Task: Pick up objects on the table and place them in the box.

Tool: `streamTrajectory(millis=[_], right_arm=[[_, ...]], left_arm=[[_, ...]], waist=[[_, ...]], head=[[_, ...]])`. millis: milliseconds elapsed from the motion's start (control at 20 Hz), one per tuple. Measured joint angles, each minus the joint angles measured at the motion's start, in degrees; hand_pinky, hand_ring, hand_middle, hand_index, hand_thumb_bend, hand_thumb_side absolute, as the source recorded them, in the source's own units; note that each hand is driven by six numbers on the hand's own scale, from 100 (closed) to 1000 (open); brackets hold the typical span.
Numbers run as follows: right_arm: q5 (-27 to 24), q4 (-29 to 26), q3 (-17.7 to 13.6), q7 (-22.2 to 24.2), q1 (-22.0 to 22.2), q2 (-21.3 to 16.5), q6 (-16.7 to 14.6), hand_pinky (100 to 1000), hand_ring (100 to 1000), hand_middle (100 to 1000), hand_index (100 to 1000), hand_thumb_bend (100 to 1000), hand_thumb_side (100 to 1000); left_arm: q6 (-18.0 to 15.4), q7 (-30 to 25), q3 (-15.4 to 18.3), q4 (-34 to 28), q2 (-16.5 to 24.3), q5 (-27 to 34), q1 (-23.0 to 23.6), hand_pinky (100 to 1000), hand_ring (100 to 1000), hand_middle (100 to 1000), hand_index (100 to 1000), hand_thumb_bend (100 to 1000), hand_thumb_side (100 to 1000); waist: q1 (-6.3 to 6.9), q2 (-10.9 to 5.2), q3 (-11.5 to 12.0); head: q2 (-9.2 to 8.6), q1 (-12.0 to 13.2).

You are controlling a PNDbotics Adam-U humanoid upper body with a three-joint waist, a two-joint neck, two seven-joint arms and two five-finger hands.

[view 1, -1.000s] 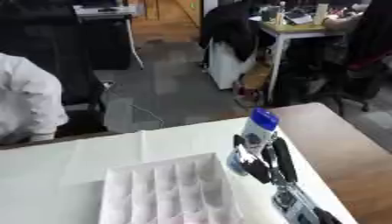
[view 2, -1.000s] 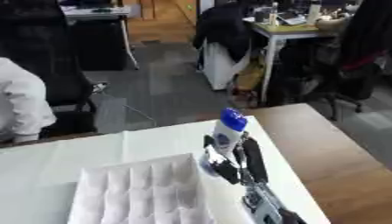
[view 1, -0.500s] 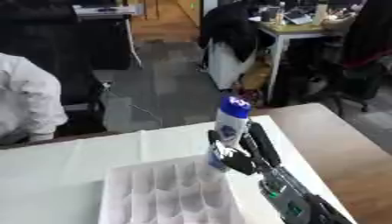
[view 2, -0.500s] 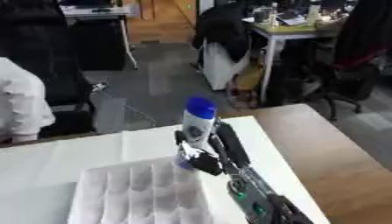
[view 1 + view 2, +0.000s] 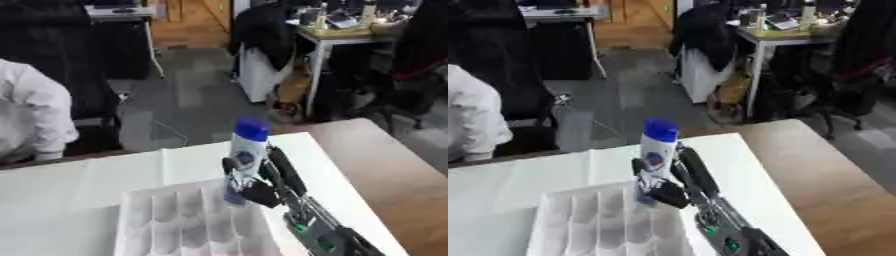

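Observation:
A white bottle with a blue cap [image 5: 245,152] stands upright in my right hand [image 5: 267,181], whose fingers are curled round its lower body. The arm comes in from the lower right. The bottle hangs over the far right part of the white box [image 5: 166,225], a tray split into several compartments on the white tabletop. Its base is well above the box's rim, clear of the dividers. My left hand shows in neither view.
The white table sheet [image 5: 96,175] ends at a brown wooden strip [image 5: 385,165] on the right. Beyond the far edge lie a dark floor, chairs and a desk. A person's white sleeve [image 5: 35,120] shows at far left, off the table.
My right hand has carried the bottle leftward from the table's right side to above the box's right compartments, and raised it a little.

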Motion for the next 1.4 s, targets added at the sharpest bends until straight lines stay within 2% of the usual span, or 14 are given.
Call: streamTrajectory(millis=[450, 500, 600, 650, 700, 750, 800, 850, 950, 1150, 1400], right_arm=[[-2.18, 0.03, 0.67, 1.45, 0.00, 0.58, -0.01, 100, 100, 100, 343, 100, 747], [-2.19, 0.04, 0.68, 1.58, 0.00, 0.58, 0.01, 100, 100, 100, 348, 100, 773], [-2.05, 0.05, 0.68, 1.63, 0.00, 0.58, -0.07, 100, 100, 100, 404, 100, 768], [-1.68, 0.05, 0.67, 1.41, 0.00, 0.58, -0.31, 100, 498, 415, 664, 243, 899], [-1.30, 0.05, 0.72, 1.35, 0.00, 0.58, -0.77, 358, 728, 597, 804, 407, 970], [-0.97, 0.10, 0.85, 1.57, 0.00, 0.58, -1.40, 609, 863, 741, 904, 503, 1000], [-0.65, 0.27, 1.01, 2.17, 0.00, 0.59, -2.09, 681, 898, 775, 933, 510, 1000], [-0.43, 0.52, 1.05, 2.99, 0.00, 0.60, -2.88, 786, 947, 824, 980, 570, 1000], [-0.19, 0.95, 1.06, 4.70, 0.00, 0.64, -4.55, 871, 978, 858, 1000, 650, 1000], [-0.26, 1.47, 0.93, 6.95, 0.00, 0.97, -6.81, 908, 991, 872, 1000, 710, 1000], [-0.25, 1.80, 0.71, 7.71, 0.01, 1.04, -7.28, 899, 988, 871, 1000, 742, 1000]], left_arm=[[0.07, -0.22, -0.01, 0.00, 0.00, 0.01, -0.01, 671, 706, 809, 869, 513, 1000], [0.07, -0.22, -0.01, 0.00, -0.01, 0.01, -0.02, 671, 706, 809, 869, 513, 1000], [0.10, -0.26, -0.01, 0.00, -0.01, 0.01, -0.02, 671, 706, 809, 869, 513, 1000], [0.11, -0.28, -0.01, 0.00, -0.01, 0.01, -0.02, 672, 706, 809, 869, 513, 1000], [0.11, -0.28, -0.01, 0.00, -0.01, 0.02, -0.02, 671, 706, 809, 869, 513, 1000], [0.11, -0.29, -0.01, 0.00, -0.01, 0.02, -0.03, 671, 706, 809, 869, 513, 1000], [0.11, -0.29, -0.01, 0.00, -0.01, 0.04, -0.03, 672, 706, 809, 869, 513, 1000], [0.11, -0.30, -0.01, 0.00, -0.01, 0.05, -0.03, 672, 706, 809, 869, 513, 1000], [0.09, -0.31, -0.01, 0.00, -0.01, 0.06, -0.03, 671, 706, 809, 869, 512, 1000], [0.08, -0.33, -0.01, 0.00, -0.01, 0.06, -0.03, 672, 707, 809, 869, 513, 1000], [0.08, -0.33, -0.01, 0.00, -0.01, 0.06, -0.03, 672, 707, 809, 869, 512, 1000]], waist=[[0.00, 0.03, 0.09], [0.00, 0.03, 0.11], [-0.01, 0.03, 0.13], [-0.01, 0.03, 0.13], [-0.02, 0.03, 0.14], [-0.02, 0.03, 0.14], [-0.03, 0.03, 0.15], [-0.03, 0.03, 0.16], [-0.03, 0.03, 0.16], [-0.03, 0.03, 0.16], [-0.03, 0.03, 0.16]], head=[[0.00, -0.02], [0.00, -0.02], [0.00, -0.37], [0.00, -0.43], [0.00, -0.43], [0.00, -0.44], [0.00, -0.44], [0.00, -0.44], [0.00, -0.44], [0.00, -0.44], [0.00, -0.44]])
